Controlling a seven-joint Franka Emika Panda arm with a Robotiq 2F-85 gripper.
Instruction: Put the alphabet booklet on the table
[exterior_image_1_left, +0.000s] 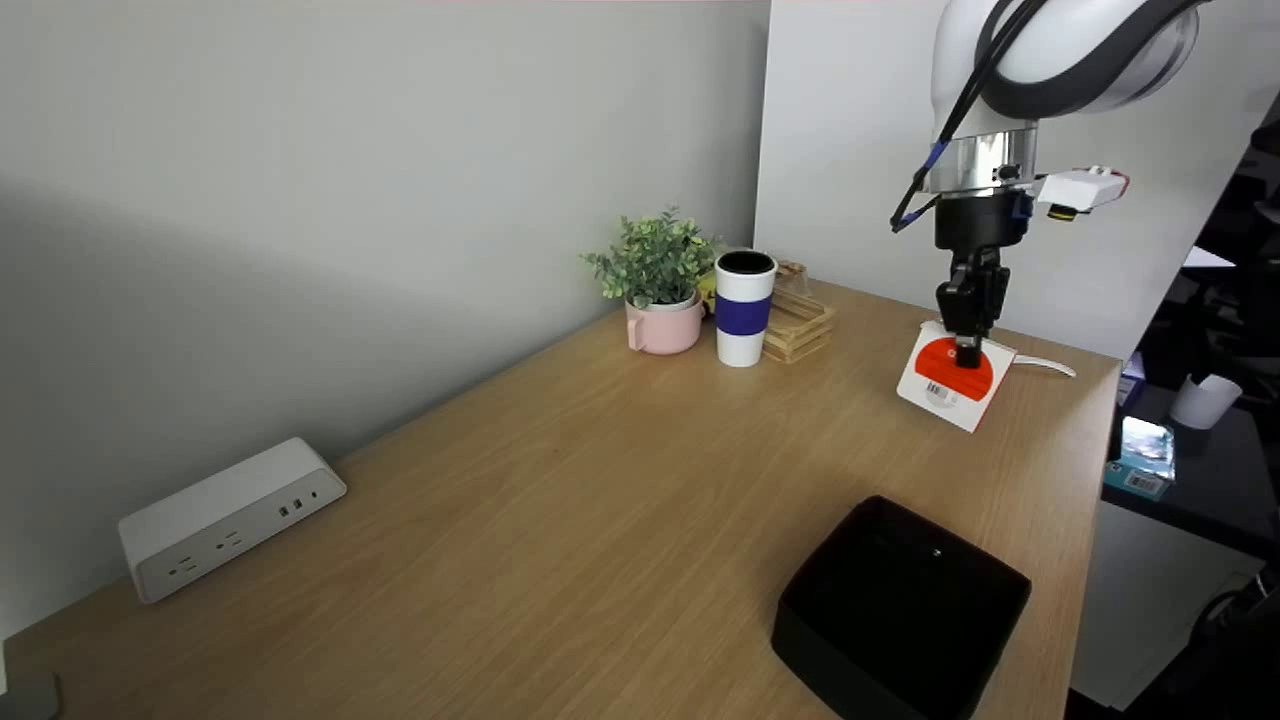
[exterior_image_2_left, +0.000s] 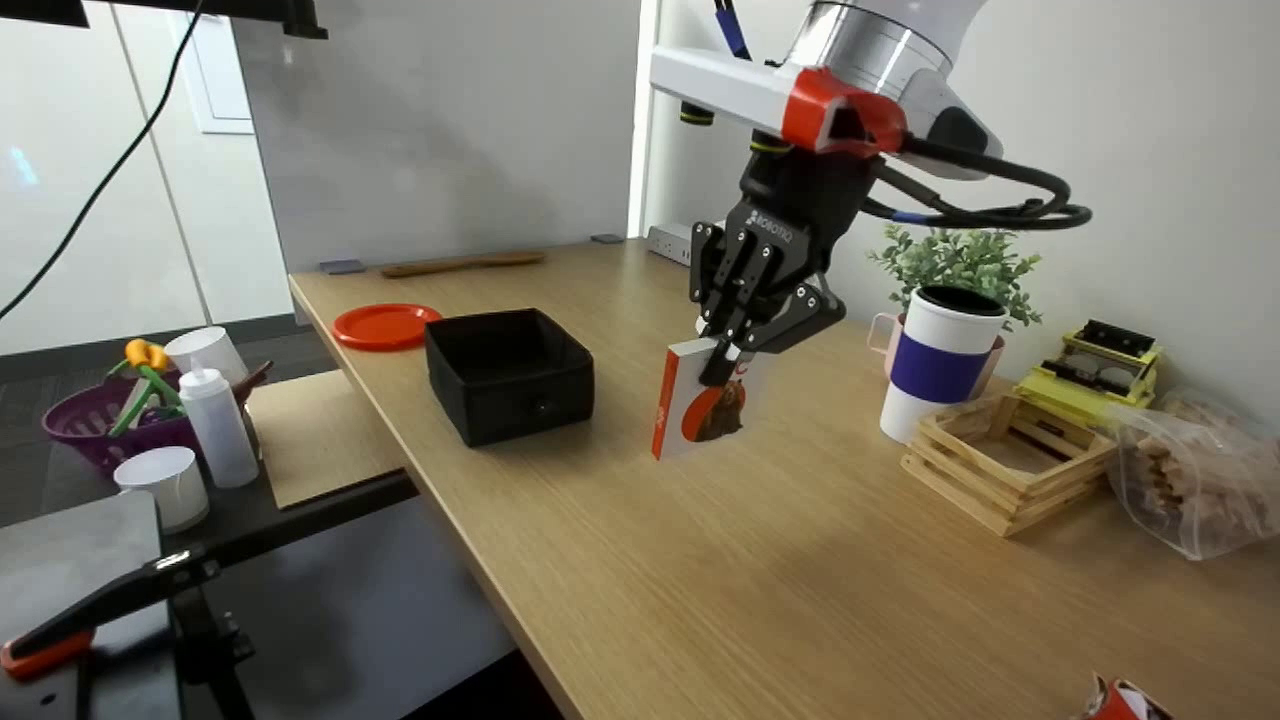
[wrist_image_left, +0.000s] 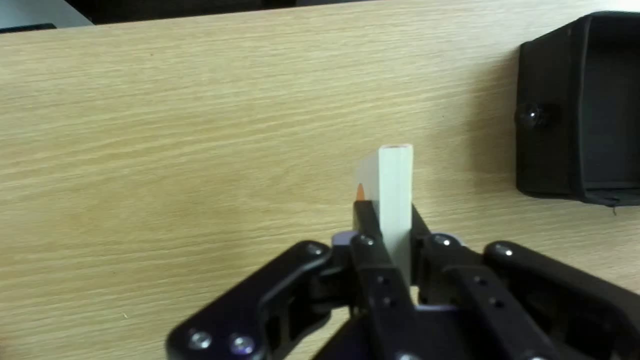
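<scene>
In an exterior view, the black box (exterior_image_2_left: 510, 375) stands on the table (exterior_image_2_left: 560, 520) left of centre. Just right of it, mid-frame, the alphabet booklet (exterior_image_2_left: 700, 410) is held roughly upright, apart from the box, the gripper (exterior_image_2_left: 717, 365) closed on its upper part. The tall cup (exterior_image_2_left: 937, 365) and wooden crate (exterior_image_2_left: 965, 468) stand right of that. The grasp looks done, and the booklet seems to be over the table; whether its lower edge touches the wood I cannot tell. What is left, I judge, is lowering it, if needed, and letting go
</scene>
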